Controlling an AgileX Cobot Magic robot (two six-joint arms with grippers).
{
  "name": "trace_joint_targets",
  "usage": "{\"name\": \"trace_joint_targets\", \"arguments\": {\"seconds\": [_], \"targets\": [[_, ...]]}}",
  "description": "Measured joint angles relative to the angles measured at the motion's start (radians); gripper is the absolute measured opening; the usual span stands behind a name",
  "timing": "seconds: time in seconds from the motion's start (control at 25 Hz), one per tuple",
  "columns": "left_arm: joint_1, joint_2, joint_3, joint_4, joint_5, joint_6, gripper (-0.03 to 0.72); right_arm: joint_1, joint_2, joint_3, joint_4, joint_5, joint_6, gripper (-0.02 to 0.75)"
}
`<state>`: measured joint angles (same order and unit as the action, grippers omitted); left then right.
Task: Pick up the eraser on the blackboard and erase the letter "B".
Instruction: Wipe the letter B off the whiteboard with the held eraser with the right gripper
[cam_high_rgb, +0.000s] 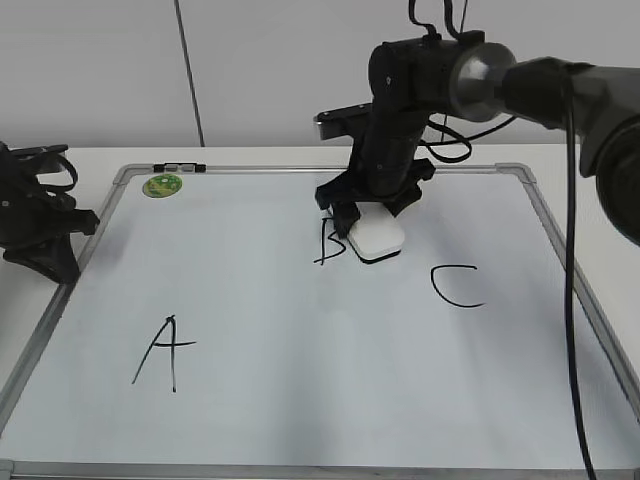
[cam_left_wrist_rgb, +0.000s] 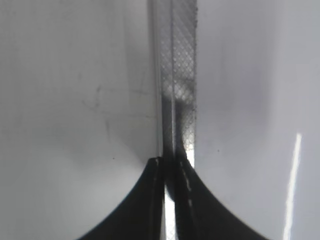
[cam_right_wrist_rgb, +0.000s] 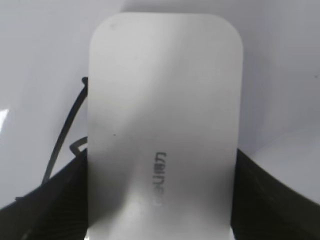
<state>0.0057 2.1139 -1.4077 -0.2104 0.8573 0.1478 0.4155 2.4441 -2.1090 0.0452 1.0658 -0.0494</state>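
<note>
Right now the right gripper (cam_high_rgb: 368, 222) clamps the eraser (cam_high_rgb: 378, 238) between its black fingers and presses it flat on the blackboard (cam_high_rgb: 300, 400), directly beside the letter "B" (cam_high_rgb: 326, 243) on that letter's right. In the exterior view part of the "B" remains as thin black strokes, its right side hidden by the gripper and eraser. In the right wrist view the eraser (cam_right_wrist_rgb: 162, 125) fills most of the frame, a white rounded rectangle with small grey lettering on top that appears to read "deli得力", and black marker strokes of the "B" (cam_right_wrist_rgb: 65, 135) show just left of it.

Relative to the "B", a handwritten "A" (cam_high_rgb: 165, 350) lies lower left and a "C" (cam_high_rgb: 455, 285) lower right, both whole. A round green magnet (cam_high_rgb: 162, 185) sits at the board's upper left corner, its print unreadable.

The left gripper (cam_high_rgb: 40, 225) rests off the board's left edge, well apart from the "B"; in its wrist view its jaws (cam_left_wrist_rgb: 170, 200) are pressed together, holding nothing.
</note>
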Motion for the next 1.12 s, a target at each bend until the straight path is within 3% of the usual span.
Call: {"name": "trace_joint_targets", "arguments": {"seconds": [0.56, 1.12], "targets": [[0.000, 0.000, 0.000, 0.000, 0.000, 0.000, 0.011, 0.196, 0.007, -0.004, -0.007, -0.021, -0.040, 0.554], [0.000, 0.000, 0.000, 0.002, 0.000, 0.000, 0.011, 0.179, 0.008, -0.004, -0.024, -0.015, -0.036, 0.553]]}}
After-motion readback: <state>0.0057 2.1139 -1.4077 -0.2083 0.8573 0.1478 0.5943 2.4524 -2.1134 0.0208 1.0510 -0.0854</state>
